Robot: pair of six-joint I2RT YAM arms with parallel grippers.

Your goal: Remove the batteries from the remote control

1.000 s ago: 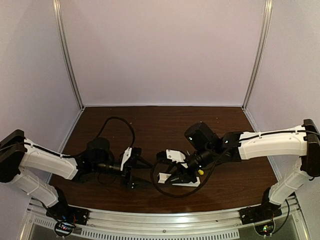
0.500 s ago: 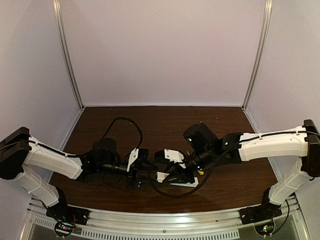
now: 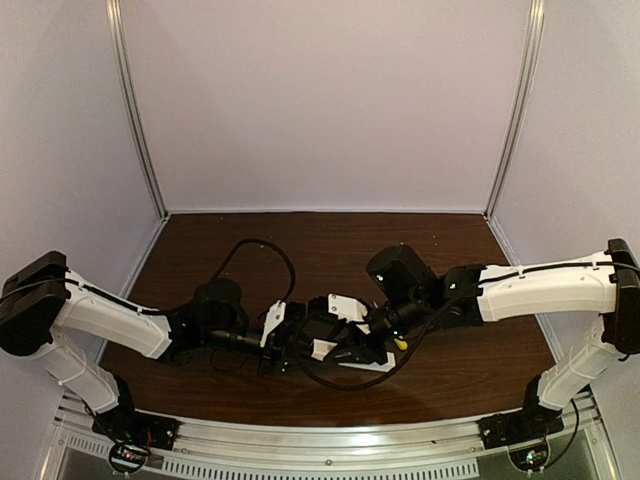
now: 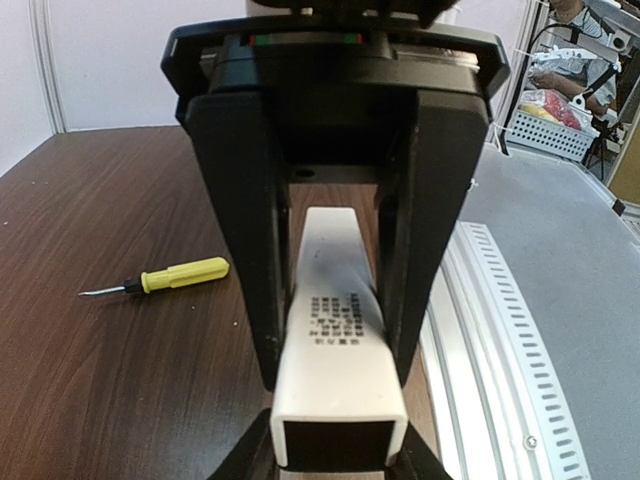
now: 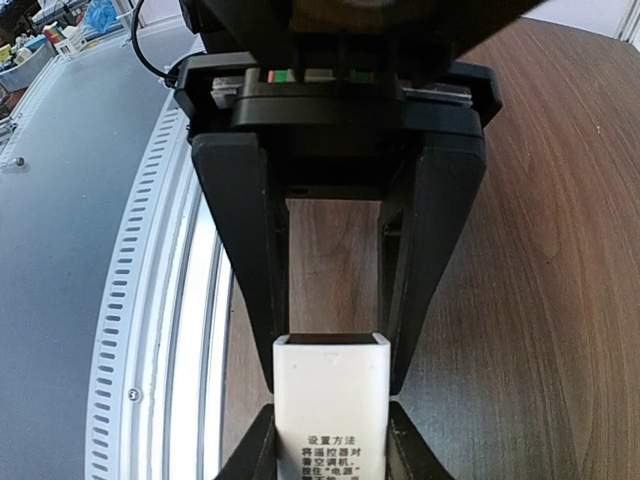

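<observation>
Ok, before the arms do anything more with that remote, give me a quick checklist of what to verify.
1. Grip of the right pincer on one end of the remote control: ok.
2. Place of the left pincer, straddling the remote control's other end: ok.
3. Firmness of the left pincer's hold: cannot tell.
4. View of the batteries: not ok, the open end shows only a dark recess.
5. Position of the screwdriver, lying on the table apart from the remote control: ok.

Chinese print on remote control (image 5: 331, 400), seemingly "设置方法"
</observation>
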